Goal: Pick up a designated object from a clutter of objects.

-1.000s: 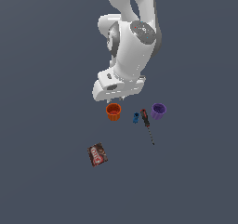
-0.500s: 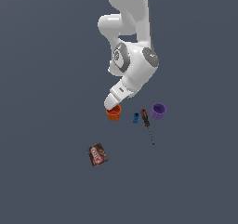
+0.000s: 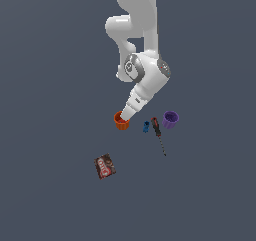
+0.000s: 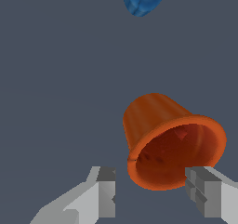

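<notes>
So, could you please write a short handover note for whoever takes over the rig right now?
Claw: open, low over the orange cup, one finger on each side of the rim; nothing gripped yet.
Things: the orange cup stands on the floor under the arm. On the exterior view's right of it come the small blue piece, the screwdriver and the purple cup. The dark packet lies apart, nearer the camera.
Done: claw lined up on the orange cup.
Left: close on the rim or wall, check the grip, lift. Leave the purple cup alone.
</notes>
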Available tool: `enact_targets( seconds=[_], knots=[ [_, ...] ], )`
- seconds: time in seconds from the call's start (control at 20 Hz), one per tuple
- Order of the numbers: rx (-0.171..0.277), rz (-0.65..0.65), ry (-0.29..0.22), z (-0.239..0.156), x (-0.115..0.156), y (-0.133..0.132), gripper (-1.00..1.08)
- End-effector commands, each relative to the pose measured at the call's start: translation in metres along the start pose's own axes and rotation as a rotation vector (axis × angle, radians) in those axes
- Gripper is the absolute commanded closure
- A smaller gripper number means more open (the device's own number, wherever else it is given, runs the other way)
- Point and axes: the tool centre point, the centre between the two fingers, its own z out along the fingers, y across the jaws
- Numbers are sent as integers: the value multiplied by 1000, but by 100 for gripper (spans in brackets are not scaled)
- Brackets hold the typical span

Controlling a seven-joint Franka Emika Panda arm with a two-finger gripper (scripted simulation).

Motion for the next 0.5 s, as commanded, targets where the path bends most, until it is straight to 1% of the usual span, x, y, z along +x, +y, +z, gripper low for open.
enact_targets(
  seconds=[0.0, 0.15, 0.45],
  knots=[
    [-5, -37, -3, 4, 1, -6, -20],
    [-7, -56, -5, 6, 2, -9, -20],
    [-6, -51, -4, 10, 1, -8, -20]
  ],
)
